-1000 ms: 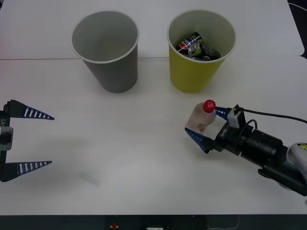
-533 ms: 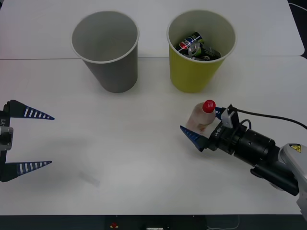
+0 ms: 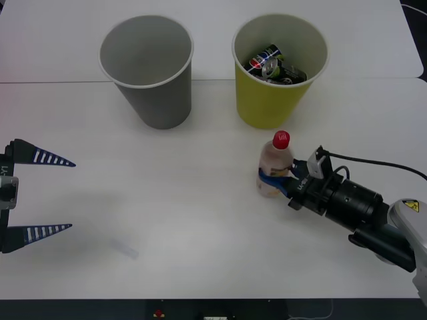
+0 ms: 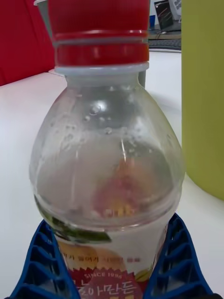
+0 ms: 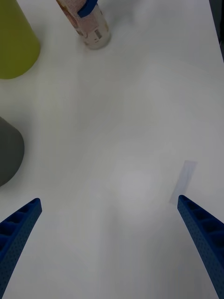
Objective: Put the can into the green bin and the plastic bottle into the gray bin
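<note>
The clear plastic bottle [image 3: 275, 159] with a red cap stands upright on the white table, just in front of the green bin [image 3: 267, 107]. My right gripper [image 3: 270, 179] is shut on the bottle's lower body, a blue finger on each side. Seen from the right wrist, the plastic bottle [image 4: 107, 177] stands close up between the fingers [image 4: 39, 266], with the green bin [image 4: 203, 93] behind. A dark crushed can [image 3: 270, 62] lies inside the green bin. The gray bin [image 3: 157, 100] stands to its left. My left gripper [image 3: 71, 195] waits open at the left edge.
From the left wrist, the bottle [image 5: 88, 23], green bin [image 5: 14, 42] and gray bin [image 5: 7, 154] are far from my left gripper [image 5: 108, 201]. A small strip of clear tape [image 5: 183, 182] lies on the table [image 3: 200, 220]. A table seam runs behind the bins.
My right gripper has shut on the bottle, which stood tilted between open fingers and now stands upright, slightly further left. The left arm has not moved.
</note>
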### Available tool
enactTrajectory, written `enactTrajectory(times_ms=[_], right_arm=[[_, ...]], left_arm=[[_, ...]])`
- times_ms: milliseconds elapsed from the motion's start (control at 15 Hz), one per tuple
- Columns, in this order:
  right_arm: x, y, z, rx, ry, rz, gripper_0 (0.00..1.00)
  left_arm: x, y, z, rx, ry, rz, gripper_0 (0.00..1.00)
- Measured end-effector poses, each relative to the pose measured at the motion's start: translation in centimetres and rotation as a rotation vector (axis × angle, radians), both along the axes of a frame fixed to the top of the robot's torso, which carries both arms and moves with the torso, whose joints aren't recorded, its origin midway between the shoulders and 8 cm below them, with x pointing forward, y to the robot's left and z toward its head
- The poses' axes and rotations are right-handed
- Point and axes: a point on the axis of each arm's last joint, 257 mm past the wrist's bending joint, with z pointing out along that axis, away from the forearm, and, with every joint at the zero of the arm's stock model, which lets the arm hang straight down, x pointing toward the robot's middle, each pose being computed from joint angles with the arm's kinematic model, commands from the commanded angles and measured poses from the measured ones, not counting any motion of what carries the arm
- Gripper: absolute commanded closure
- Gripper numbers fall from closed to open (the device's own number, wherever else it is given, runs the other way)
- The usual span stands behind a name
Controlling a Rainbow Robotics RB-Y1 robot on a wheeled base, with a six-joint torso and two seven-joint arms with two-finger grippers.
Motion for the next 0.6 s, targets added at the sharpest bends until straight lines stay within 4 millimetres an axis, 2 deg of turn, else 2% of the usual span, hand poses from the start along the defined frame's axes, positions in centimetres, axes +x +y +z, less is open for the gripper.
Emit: enactTrajectory(times_ms=[200,600], right_arm=[[-0.4,0.1,0.3,-0.007,-0.006,0.029,1.00],[-2.3,0.3,2.5,-0.022,0.012,0.126,1.00]], left_arm=[[0.0,0.0,0.0,0.000,0.000,0.000,0.00],[0.0,0.0,0.0,0.000,0.000,0.000,0.00]])
